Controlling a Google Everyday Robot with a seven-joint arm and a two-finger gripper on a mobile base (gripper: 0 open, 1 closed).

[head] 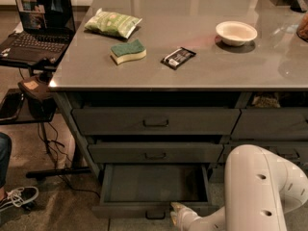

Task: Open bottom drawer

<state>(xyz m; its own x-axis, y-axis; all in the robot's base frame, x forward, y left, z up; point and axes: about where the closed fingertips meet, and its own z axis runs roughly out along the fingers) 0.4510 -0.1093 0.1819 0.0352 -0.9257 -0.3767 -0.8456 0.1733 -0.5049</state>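
1. The dark grey, low-fronted bottom drawer (144,186) sits at the foot of the left stack beneath the grey surface (192,66), pulled well out with its tray showing.
2. The white claw (179,211) hangs low at the drawer's front, just right of its small dark loop handle (155,215). Whether it is apart or clamped, I cannot tell.
3. The opening looks nearly done. Next would be a short straight pull outward, or a clean retreat that does not nudge the drawer back.

The white arm (260,191) bends low, claw (177,213) pointing left.
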